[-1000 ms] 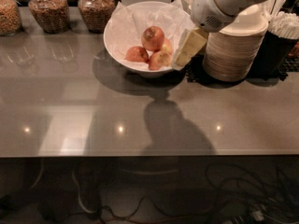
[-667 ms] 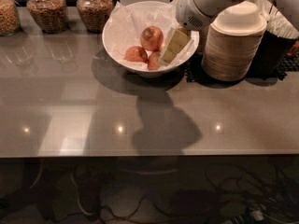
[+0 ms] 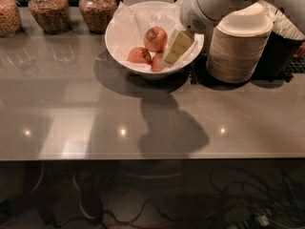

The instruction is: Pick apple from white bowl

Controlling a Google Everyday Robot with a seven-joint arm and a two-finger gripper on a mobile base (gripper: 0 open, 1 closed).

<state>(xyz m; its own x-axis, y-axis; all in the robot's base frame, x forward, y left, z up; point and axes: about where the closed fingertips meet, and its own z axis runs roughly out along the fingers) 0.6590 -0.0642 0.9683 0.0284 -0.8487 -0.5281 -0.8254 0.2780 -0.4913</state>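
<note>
The white bowl (image 3: 119,30), wide and lined with crinkled white paper, stands at the back of the grey counter. Three reddish apples lie in it: one on top (image 3: 156,38), one at the left (image 3: 139,55), and one low in the middle (image 3: 157,63), partly hidden. My gripper (image 3: 174,46) comes in from the upper right on a white arm and reaches down into the bowl's right half. Its beige tip hovers right beside the top apple and over the low middle one.
A tall stack of beige disposable bowls (image 3: 238,44) stands just right of the white bowl, close under my arm. A dark container (image 3: 281,51) sits further right. Brown glass jars (image 3: 97,8) line the back left. The counter's front edge (image 3: 152,156) runs across the view.
My gripper has moved left, from the bowl's right rim further into the bowl, and now hovers just above the apples. The apples and the bowl have not moved.
</note>
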